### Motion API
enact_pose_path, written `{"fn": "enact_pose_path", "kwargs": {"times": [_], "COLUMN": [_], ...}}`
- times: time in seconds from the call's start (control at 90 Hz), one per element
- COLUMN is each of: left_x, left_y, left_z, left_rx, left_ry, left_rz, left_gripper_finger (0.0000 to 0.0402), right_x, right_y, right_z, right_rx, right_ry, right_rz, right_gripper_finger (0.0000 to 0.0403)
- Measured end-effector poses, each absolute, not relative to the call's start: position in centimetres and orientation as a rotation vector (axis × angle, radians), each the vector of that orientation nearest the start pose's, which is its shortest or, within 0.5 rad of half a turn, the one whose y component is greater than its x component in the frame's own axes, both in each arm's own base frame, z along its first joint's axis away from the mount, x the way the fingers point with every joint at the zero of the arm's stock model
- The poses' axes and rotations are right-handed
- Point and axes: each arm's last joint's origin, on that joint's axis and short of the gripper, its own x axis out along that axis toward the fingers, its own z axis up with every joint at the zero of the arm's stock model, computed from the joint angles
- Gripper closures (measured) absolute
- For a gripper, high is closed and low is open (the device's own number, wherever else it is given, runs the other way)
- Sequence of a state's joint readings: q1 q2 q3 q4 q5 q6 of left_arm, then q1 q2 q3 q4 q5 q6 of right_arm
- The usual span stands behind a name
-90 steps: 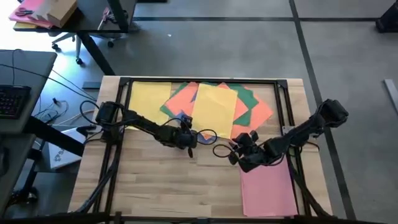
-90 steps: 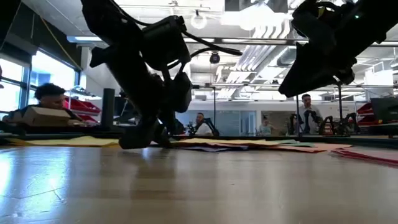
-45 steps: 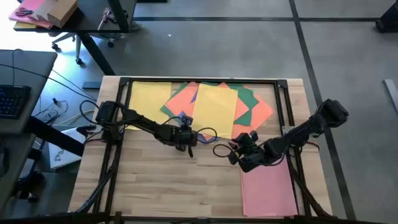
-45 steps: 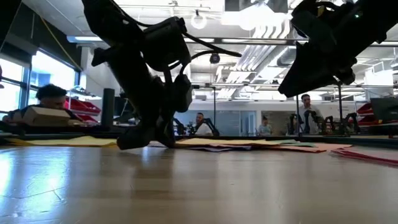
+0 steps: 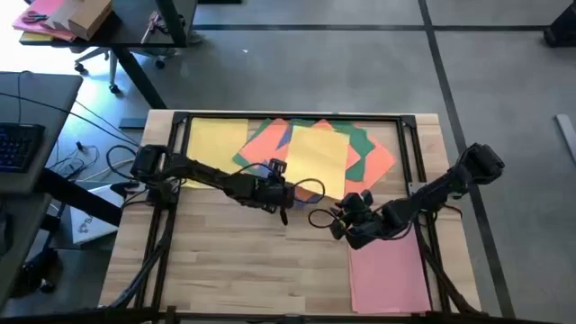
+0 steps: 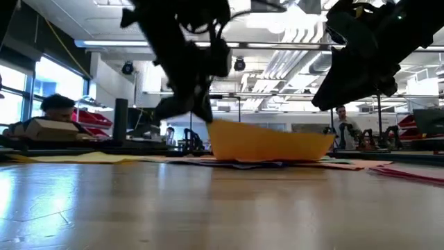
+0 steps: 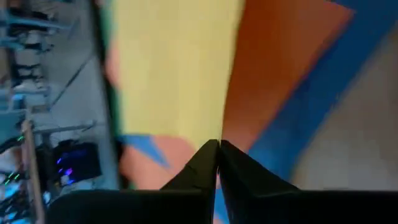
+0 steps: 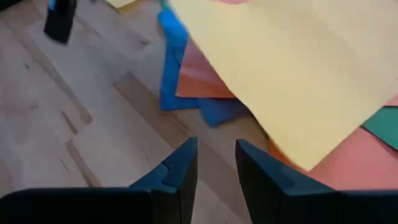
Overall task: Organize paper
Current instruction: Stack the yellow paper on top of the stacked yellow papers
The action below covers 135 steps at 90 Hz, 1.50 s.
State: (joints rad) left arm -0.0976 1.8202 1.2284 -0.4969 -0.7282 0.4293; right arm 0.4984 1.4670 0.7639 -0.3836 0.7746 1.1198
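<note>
A heap of paper lies at the table's far middle: orange [image 5: 265,139], green [image 5: 358,148] and blue [image 8: 177,74] sheets. One yellow sheet [image 5: 317,160] lies on top of them, with its near end raised and bowed [image 6: 267,142]. My left gripper [image 5: 281,192] is shut on that sheet at the heap's near edge. A second yellow sheet [image 5: 214,144] lies flat at the far left. A pink sheet [image 5: 387,270] lies flat at the near right. My right gripper [image 5: 336,225] hangs open above the bare wood, between the heap and the pink sheet. My left gripper pinches the yellow sheet's near left corner [image 7: 211,134] between its two fingers, slanting in from the table's left. That corner is lifted [image 6: 211,125]. The sheet bows below the fingers, and its far part rests on the heap.
A dark metal frame [image 5: 297,117] runs round the table top. Bare wood [image 5: 234,261] lies open at the near left and middle. Beyond the table are desks, people and other arms [image 6: 340,128].
My left gripper has risen and gone a little toward the table's right edge, with the yellow sheet in its hold. The sheet's near end has come up off the heap and now stands bowed. The sheet has also slid slightly right. Its far part stays on the heap.
</note>
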Motion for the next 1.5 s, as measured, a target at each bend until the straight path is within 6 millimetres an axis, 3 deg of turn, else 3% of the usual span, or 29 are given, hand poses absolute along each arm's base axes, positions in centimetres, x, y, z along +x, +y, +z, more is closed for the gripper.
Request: {"fn": "enact_pose_path", "kwargs": {"times": [0.222, 0.4, 0.567, 0.744, 0.889, 1.011, 1.211, 1.5], "left_x": [34.0, 29.3, 24.2, 18.7, 15.9, 14.4, 13.5, 13.5], "left_y": [2.1, 5.4, 7.0, 6.9, 6.1, 5.3, 4.2, 2.4], "left_z": [25.9, 30.7, 32.8, 30.9, 26.9, 23.3, 20.3, 19.6], "left_rx": [0.820, 0.936, 0.922, 0.684, 0.581, 0.611, 0.662, 0.535], "left_ry": [1.168, 1.277, 1.424, 1.606, 1.683, 1.759, 1.763, 1.697], "left_rz": [0.554, 0.723, 0.703, 0.646, 0.481, 0.347, 0.149, -0.141], "left_gripper_finger": [0.0401, 0.0401, 0.0402, 0.0402, 0.0401, 0.0401, 0.0401, 0.0401], "right_x": [23.7, 23.7, 24.0, 24.6, 25.3, 25.9, 26.8, 27.0], "right_y": [10.6, 10.7, 10.5, 9.4, 8.0, 6.6, 4.5, 3.0], "right_z": [17.6, 17.9, 17.8, 17.7, 17.7, 17.8, 18.0, 18.0], "right_rx": [0.412, 0.452, 0.455, 0.500, 0.549, 0.628, 0.698, 0.746], "right_ry": [0.613, 0.633, 0.690, 0.777, 0.806, 0.771, 0.717, 0.698], "right_rz": [-0.656, -0.621, -0.571, -0.513, -0.513, -0.560, -0.603, -0.654], "right_gripper_finger": [0.0308, 0.0308, 0.0308, 0.0309, 0.0309, 0.0309, 0.0309, 0.0309]}}
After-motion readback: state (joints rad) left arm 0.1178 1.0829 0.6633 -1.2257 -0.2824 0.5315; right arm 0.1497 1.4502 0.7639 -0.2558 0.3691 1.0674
